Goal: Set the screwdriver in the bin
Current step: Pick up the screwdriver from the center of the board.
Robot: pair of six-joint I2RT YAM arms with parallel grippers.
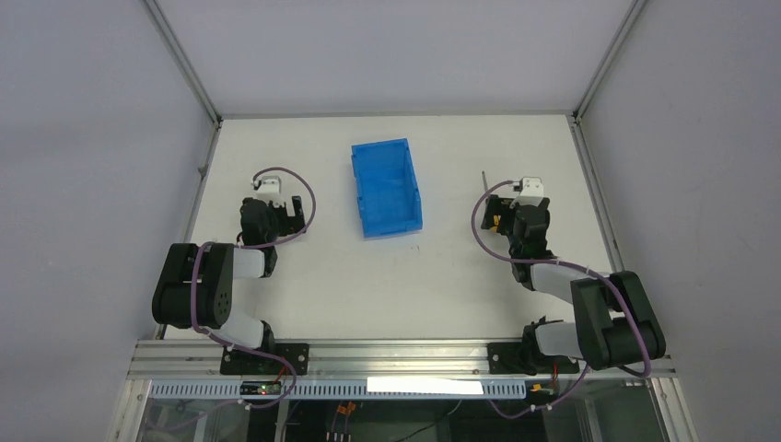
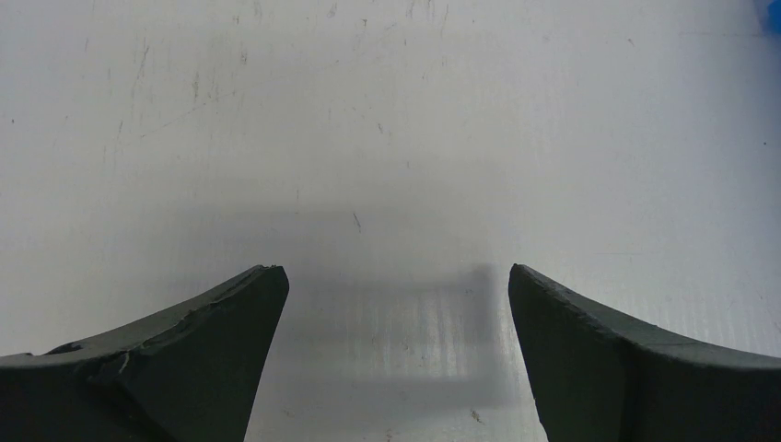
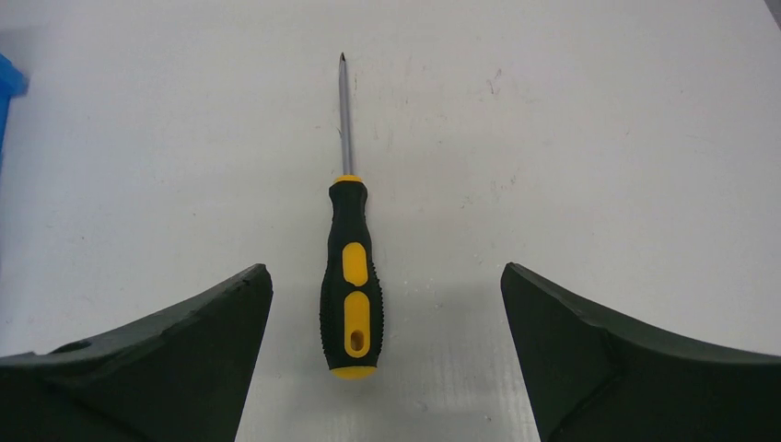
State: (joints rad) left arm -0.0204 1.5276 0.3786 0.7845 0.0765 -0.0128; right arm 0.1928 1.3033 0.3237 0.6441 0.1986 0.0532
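Observation:
The screwdriver [image 3: 350, 276] lies flat on the white table, its black-and-yellow handle towards me and its thin shaft pointing away. My right gripper [image 3: 387, 304] is open just above it; the handle lies between the fingers, nearer the left one, and touches neither. In the top view its shaft [image 1: 484, 187] sticks out beyond my right gripper [image 1: 509, 217]. The blue bin [image 1: 385, 187] stands empty at the table's middle, to the left of the screwdriver. My left gripper [image 2: 396, 304] is open and empty over bare table, left of the bin [image 1: 274, 210].
The white table [image 1: 414, 276] is ringed by a metal frame and grey walls. A sliver of the bin shows at the left edge of the right wrist view [image 3: 7, 83] and in the top right corner of the left wrist view [image 2: 772, 11].

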